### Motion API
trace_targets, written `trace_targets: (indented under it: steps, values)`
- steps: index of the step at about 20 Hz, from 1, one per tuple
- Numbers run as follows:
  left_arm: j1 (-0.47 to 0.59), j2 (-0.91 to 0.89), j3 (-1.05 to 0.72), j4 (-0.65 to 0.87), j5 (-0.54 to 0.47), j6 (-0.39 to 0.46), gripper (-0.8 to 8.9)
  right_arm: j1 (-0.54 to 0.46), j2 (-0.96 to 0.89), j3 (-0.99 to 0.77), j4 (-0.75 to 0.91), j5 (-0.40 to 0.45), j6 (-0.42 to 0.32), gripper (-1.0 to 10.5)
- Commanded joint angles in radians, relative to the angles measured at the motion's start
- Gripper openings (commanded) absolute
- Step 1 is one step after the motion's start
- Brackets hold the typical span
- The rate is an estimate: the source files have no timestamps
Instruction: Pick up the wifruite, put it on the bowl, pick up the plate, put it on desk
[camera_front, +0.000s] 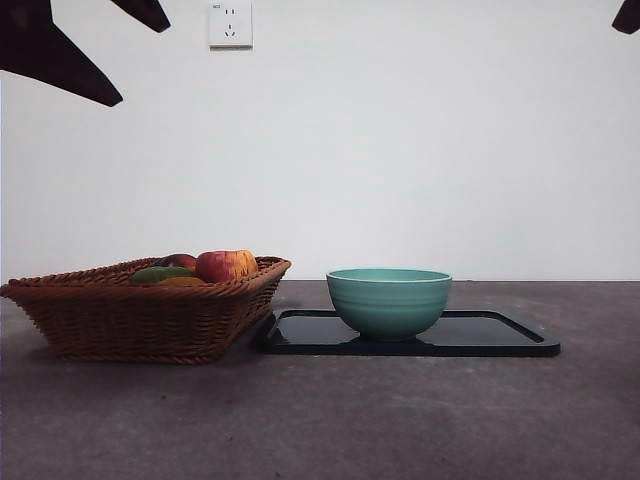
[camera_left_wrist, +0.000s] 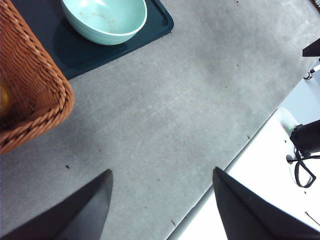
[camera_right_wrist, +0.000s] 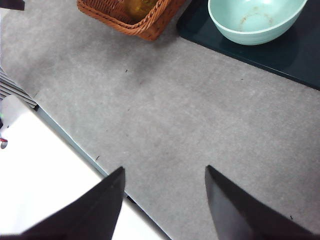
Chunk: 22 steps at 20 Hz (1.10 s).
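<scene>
Waiting high above the desk (camera_front: 330, 420), both arms have yet to start: the left gripper (camera_left_wrist: 162, 200) hangs over bare tabletop with its jaws spread wide and nothing between them, and the right gripper (camera_right_wrist: 165, 197) does the same on its side, less wide but equally empty. The mint-green bowl (camera_front: 389, 300) stands empty on a dark tray (camera_front: 500, 335), which I take for the plate of the task, just beside a wicker basket (camera_front: 140, 315). Fruit is heaped in that basket, a red-yellow apple (camera_front: 226, 265) and a green fruit (camera_front: 160, 274) showing over the rim, but I cannot pick out the brown wifruite from here; it is presumably low among them. That is the risk as I judge it: a reach into the pile could close on the wrong fruit or nudge the apple, and the small oval skin could roll from the jaws. Later, lifting the tray with the bowl standing on it could send the bowl sliding.
</scene>
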Motion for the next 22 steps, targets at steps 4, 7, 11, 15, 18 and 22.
trace_targets:
  steps: [4, 7, 11, 15, 18, 22]
  values:
    - [-0.004, 0.008, 0.01, 0.007, 0.004, 0.035, 3.11, 0.007, 0.006, 0.008, 0.02, 0.013, 0.031, 2.5]
    - [-0.004, 0.008, 0.01, 0.007, 0.004, 0.035, 3.11, 0.004, 0.013, 0.013, 0.132, 0.083, 0.16, 2.5]
    - [-0.004, 0.008, 0.01, 0.007, 0.004, 0.038, 3.11, 0.001, 0.134, 0.1, 0.198, 0.177, 0.209, 2.6]
    - [-0.004, 0.008, 0.01, 0.006, 0.004, 0.039, 3.11, -0.011, 0.369, 0.254, 0.211, 0.202, 0.175, 2.7]
    - [-0.004, 0.008, 0.01, 0.006, 0.004, 0.039, 3.11, -0.029, 0.554, 0.373, 0.217, 0.214, 0.143, 2.7]
    - [-0.004, 0.008, 0.01, 0.005, 0.004, 0.039, 3.12, -0.053, 0.768, 0.497, 0.224, 0.236, 0.107, 2.7]
